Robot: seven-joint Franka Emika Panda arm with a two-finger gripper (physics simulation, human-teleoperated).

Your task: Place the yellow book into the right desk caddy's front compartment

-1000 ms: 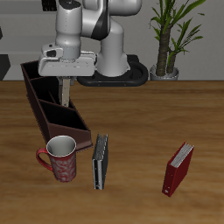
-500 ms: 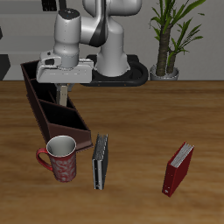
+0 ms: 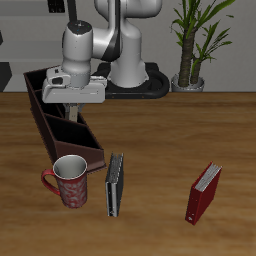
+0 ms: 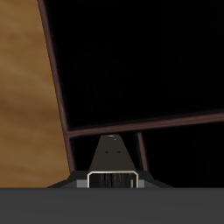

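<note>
Presently we log the robot's jaws [image 3: 72, 113] hanging above the right desk caddy [image 3: 62, 122], clamped on the yellow book [image 3: 73, 106], which hangs upright, partly lowered into one of the caddy's cells, lower end near a partition. From the wrist we see the gripper's body as a grey slab above a dark cell and a maroon divider [image 4: 144, 122]. On the tabletop [image 3: 160, 130]: a patterned mug [image 3: 69, 180] against the caddy's front end, a dark book [image 3: 114, 184] beside it, a red book [image 3: 204, 192] well apart
</note>
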